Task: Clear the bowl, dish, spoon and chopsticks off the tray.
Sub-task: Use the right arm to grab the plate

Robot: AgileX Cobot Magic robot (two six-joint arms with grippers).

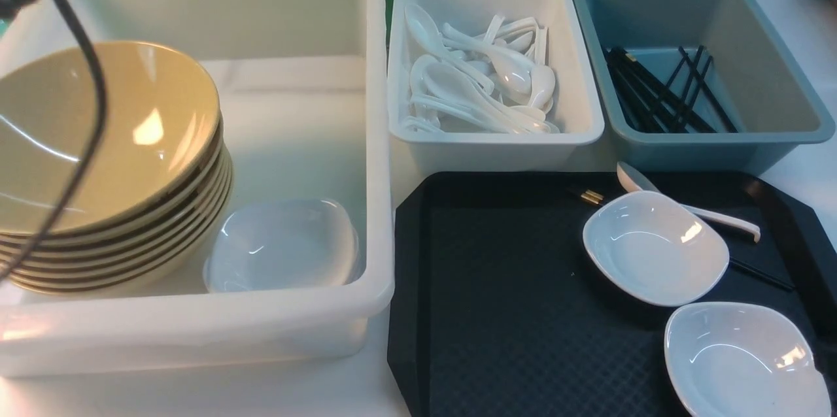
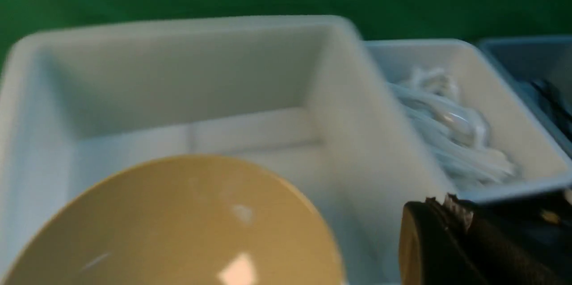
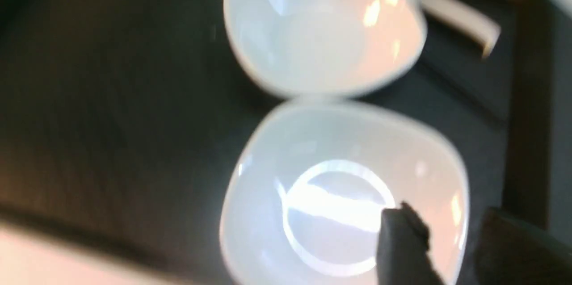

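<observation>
The black tray [image 1: 510, 312] carries two white dishes [image 1: 655, 247] [image 1: 742, 361], a white spoon [image 1: 693, 208] and black chopsticks [image 1: 588, 196] that run partly under the farther dish. My right gripper [image 3: 449, 215] is open; one finger is over the near dish [image 3: 321, 186] and the other is outside its rim. The yellow bowl [image 1: 98, 136] tops a stack in the big white tub [image 1: 366, 142]. In the left wrist view my left gripper [image 2: 440, 202] is shut and empty, beside the bowl [image 2: 178, 227]. Only my left gripper shows in the front view.
Behind the tray stand a white tub [image 1: 569, 129] full of spoons and a grey-blue tub [image 1: 785, 136] holding chopsticks. A white dish [image 1: 281, 244] lies in the big tub next to the bowl stack. A black cable [image 1: 91, 110] hangs across the bowls.
</observation>
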